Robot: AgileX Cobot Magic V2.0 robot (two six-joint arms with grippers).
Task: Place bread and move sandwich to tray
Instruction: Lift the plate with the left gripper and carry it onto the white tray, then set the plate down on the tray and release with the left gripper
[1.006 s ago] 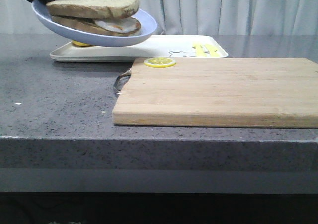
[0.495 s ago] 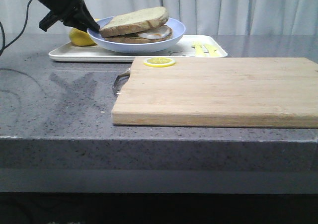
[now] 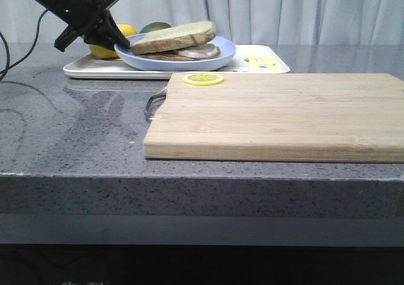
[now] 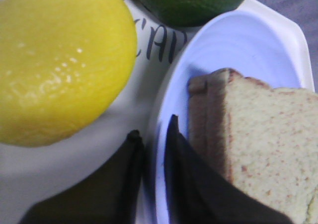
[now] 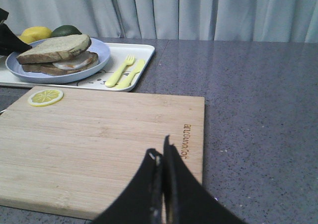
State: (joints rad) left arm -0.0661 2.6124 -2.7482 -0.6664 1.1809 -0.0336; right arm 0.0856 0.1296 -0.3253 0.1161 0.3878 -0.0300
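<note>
Left gripper (image 3: 115, 43) opening around the rim of the plate (image 3: 218, 50) at its left edge — one finger (image 4: 184, 179) inside the rim, the other beneath, narrow gap with the rim between. Plate resting on the tray (image 3: 82, 67), toward its middle. On the plate, the sandwich (image 3: 180, 50): a lower slice with fried egg, white showing at the edge, topped by the bread (image 3: 173, 36), tilted slightly and overhanging. Behind the plate on the tray, two lemons (image 3: 124, 31) and a green fruit (image 3: 154, 26), all just beside the rim; in the left wrist view one lemon (image 4: 62, 62) fills the space next to the fingers. At the tray's right end, a yellow fork (image 5: 119, 70) and knife (image 5: 131, 73), side by side. In front of the tray, a board (image 3: 278, 114) with a lemon slice (image 3: 202, 79) at its far left corner, metal handle on its left side. Right gripper (image 5: 162, 157) hovering over the board's near edge — jaws pressed together, nothing between them.
</note>
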